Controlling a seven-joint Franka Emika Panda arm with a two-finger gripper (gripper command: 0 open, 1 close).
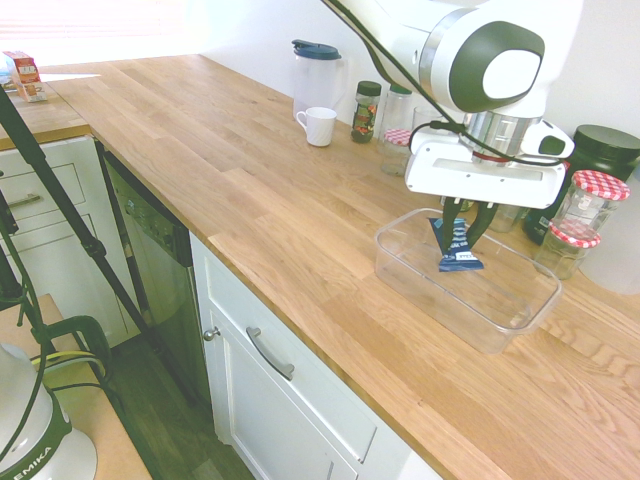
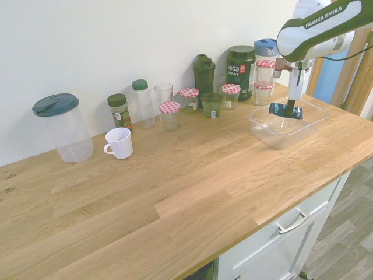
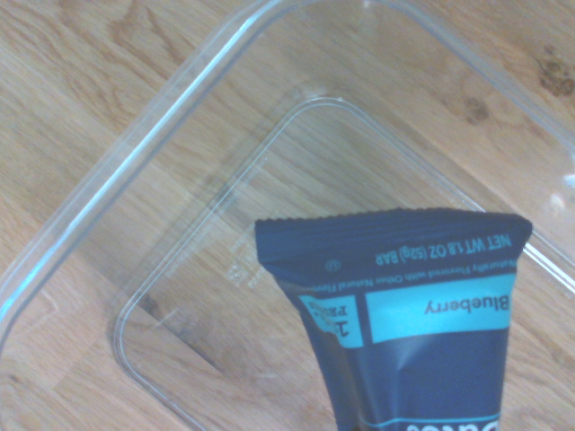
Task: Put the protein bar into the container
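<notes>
We have the pincer (image 1: 468,238) closed on the blueberry protein bar (image 1: 457,248) above the clear plastic tub (image 1: 388,268). Releasing off-centre could catch the wrapper on the rim.

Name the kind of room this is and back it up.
Most likely a kitchen: a wooden worktop over white cabinets, with lidded food jars and a white mug along the wall.
</notes>
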